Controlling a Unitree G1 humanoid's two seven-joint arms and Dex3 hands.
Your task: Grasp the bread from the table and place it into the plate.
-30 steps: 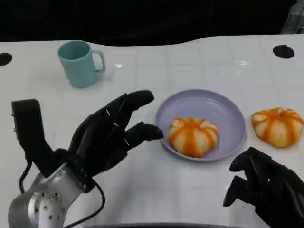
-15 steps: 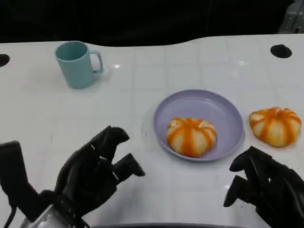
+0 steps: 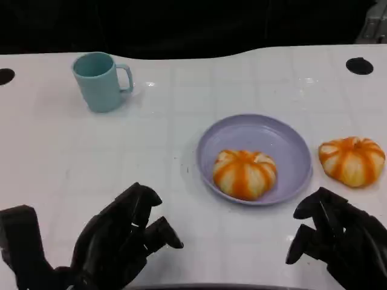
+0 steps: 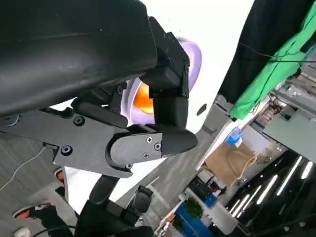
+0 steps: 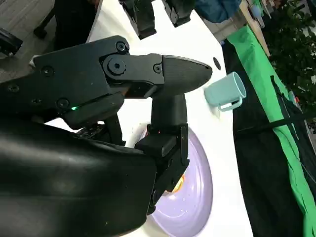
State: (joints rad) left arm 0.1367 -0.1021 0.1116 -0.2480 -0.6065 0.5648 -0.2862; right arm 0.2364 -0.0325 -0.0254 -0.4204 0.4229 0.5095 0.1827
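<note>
An orange-striped bread (image 3: 245,173) lies in the lilac plate (image 3: 284,145), toward its near side; a sliver of that bread (image 4: 143,98) and the plate (image 4: 191,59) show past my left fingers, and the plate (image 5: 190,197) past my right ones. A second, similar bread (image 3: 352,159) sits on the table just right of the plate. My left hand (image 3: 121,235) hovers at the near left edge, fingers apart, holding nothing. My right hand (image 3: 338,238) is at the near right, below the second bread, fingers loosely spread and empty.
A teal mug (image 3: 100,80) stands at the far left, also seen as the mug (image 5: 225,91) in the right wrist view. Two dark holes (image 3: 360,65) mark the white table's far corners. Bare tabletop lies between the mug and the plate.
My left hand has drawn back from beside the plate toward the near left edge and sunk lower in the picture. The right hand and both breads have stayed put.
</note>
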